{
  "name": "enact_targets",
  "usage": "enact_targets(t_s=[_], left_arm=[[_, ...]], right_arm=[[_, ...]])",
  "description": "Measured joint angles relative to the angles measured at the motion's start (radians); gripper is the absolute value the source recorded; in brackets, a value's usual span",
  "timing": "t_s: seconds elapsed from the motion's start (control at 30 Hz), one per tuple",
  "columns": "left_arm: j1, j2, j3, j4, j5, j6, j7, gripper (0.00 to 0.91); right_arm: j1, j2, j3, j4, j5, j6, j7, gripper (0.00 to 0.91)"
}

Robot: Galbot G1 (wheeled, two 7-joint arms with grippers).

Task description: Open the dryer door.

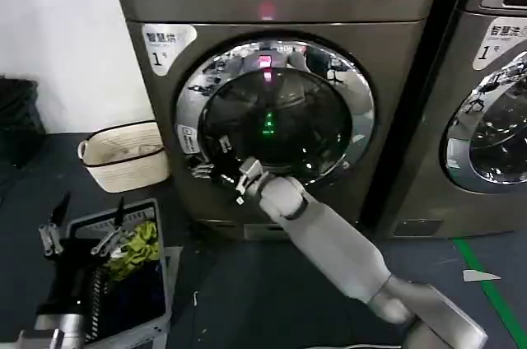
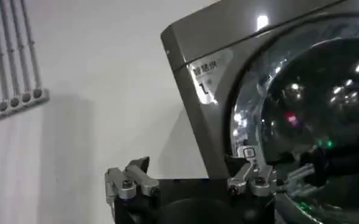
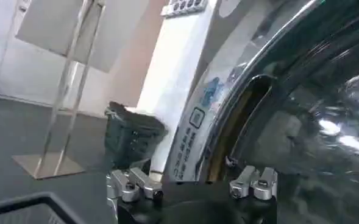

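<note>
Reaching far and left across the bronze-grey machine's front, my right claw [image 1: 221,166] sits at the lower-left rim of the round, chrome-ringed, dark-glass dryer door [image 1: 276,114], fingers spread apart, one at the gap [image 3: 228,143] between ring and cabinet. That edge looks like the latch side, so the pull should come toward me. My left claw [image 1: 82,230] waits open, low at near left.

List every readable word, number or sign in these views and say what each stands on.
"1" with a small mark after it: on the pale sticker at the upper left of the dryer front.
Chinese characters above that "1": 智慧烘 ("smart dryer").
"1" under blurred characters: sticker on the second machine.
Fine print on the sticker beside the dryer door rim: too small to read.
</note>
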Motion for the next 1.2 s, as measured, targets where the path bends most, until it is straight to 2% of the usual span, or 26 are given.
enact_targets(t_s=[0.23,0.5,0.67,0.9,1.07,1.2], left_arm=[[-0.008,0.005,-0.001,0.008,-0.005,0.000,0.000,0.907],[-0.026,0.028,-0.024,0.025,-0.041,0.006,0.007,0.907],[-0.043,0.052,-0.059,0.047,-0.104,0.010,0.028,0.907],[-0.082,0.116,-0.116,0.105,-0.279,0.025,0.055,0.907],[-0.122,0.189,-0.118,0.153,-0.334,0.042,0.067,0.907],[-0.165,0.254,-0.101,0.201,-0.366,0.039,0.132,0.907]], right_arm=[[-0.012,-0.057,-0.004,0.046,0.094,0.059,-0.168,0.907],[-0.025,-0.129,-0.001,0.097,0.176,0.086,-0.320,0.907],[-0.031,-0.196,0.006,0.144,0.210,0.101,-0.432,0.907],[-0.022,-0.299,-0.017,0.222,0.281,0.170,-0.599,0.907],[-0.026,-0.368,-0.013,0.278,0.329,0.169,-0.720,0.907],[-0.042,-0.422,0.004,0.325,0.388,0.168,-0.818,0.907]])
